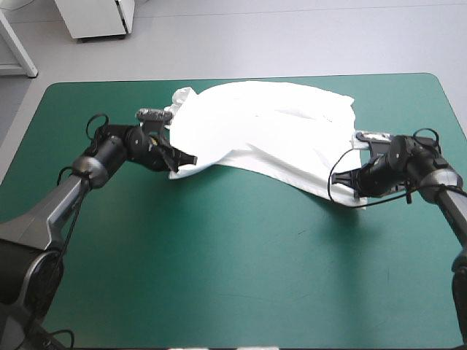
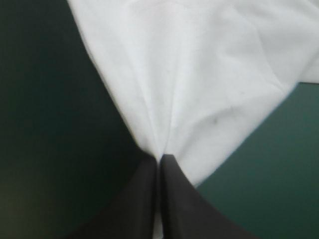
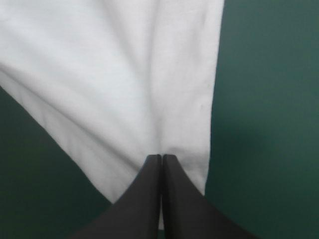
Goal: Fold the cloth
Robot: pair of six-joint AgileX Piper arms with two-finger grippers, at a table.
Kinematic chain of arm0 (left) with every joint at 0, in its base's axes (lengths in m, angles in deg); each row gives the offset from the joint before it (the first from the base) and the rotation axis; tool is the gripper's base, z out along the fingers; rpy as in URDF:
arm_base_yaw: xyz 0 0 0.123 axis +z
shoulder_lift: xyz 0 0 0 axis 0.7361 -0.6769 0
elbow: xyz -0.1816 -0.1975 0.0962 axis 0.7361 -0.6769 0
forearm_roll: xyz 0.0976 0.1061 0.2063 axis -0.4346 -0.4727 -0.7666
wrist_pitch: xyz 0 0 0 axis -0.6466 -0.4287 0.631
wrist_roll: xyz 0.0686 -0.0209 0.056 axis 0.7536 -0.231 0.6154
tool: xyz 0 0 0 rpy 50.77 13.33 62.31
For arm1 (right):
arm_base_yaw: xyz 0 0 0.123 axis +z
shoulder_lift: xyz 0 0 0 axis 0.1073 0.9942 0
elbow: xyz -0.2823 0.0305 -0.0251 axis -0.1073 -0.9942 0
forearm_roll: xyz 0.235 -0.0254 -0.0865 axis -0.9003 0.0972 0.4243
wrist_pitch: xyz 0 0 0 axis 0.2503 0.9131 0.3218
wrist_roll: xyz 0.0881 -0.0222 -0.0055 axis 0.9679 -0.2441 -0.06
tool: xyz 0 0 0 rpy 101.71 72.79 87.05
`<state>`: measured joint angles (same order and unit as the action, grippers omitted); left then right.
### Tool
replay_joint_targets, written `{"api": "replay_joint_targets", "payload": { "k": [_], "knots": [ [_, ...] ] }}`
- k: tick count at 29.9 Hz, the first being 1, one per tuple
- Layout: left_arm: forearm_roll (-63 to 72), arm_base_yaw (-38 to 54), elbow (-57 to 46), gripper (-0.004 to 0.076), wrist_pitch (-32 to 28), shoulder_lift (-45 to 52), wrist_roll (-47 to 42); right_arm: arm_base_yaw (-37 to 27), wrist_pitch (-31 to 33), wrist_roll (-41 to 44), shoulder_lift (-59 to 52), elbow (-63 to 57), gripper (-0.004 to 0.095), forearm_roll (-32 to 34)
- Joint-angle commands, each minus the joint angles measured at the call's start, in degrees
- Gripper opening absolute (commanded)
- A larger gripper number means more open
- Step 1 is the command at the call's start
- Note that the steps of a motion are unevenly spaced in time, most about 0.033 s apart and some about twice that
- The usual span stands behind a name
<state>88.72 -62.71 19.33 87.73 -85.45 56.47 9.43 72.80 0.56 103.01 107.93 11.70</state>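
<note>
One white T-shirt lies across the far half of the teal-green tabletop, drawn out between two tools. The cloth is broad and mostly smooth. Soft creases fan out from each pinched spot, and the near edge runs in a sagging curve from one tool to the other. A bunched part sticks up at its far left corner. The left tool has its two black fingers all but closed on the shirt's near left corner, with cloth nipped between the tips. The right tool grips the near right edge the same way. In both wrist views the shirt spreads out ahead of the fingertips.
</note>
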Motion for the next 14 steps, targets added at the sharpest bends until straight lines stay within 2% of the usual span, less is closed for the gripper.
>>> {"api": "replay_joint_targets", "payload": {
  "k": [1,7,14],
  "knots": [
    [1.7,-0.2,-10.7,-0.0009,-4.0,10.6,0.9,-0.1,-1.5,-0.6,-7.7,-6.5,-0.0019,-0.4],
    [2.5,-0.2,-26.1,-0.0009,0.2,21.7,1.2,-0.1,3.8,-0.4,-15.9,-16.4,-0.0019,1.4],
    [8.0,-0.2,-37.7,-0.0009,9.6,32.9,2.4,-0.1,10.7,0.1,-23.2,-23.1,-0.0019,4.1]
  ]
}}
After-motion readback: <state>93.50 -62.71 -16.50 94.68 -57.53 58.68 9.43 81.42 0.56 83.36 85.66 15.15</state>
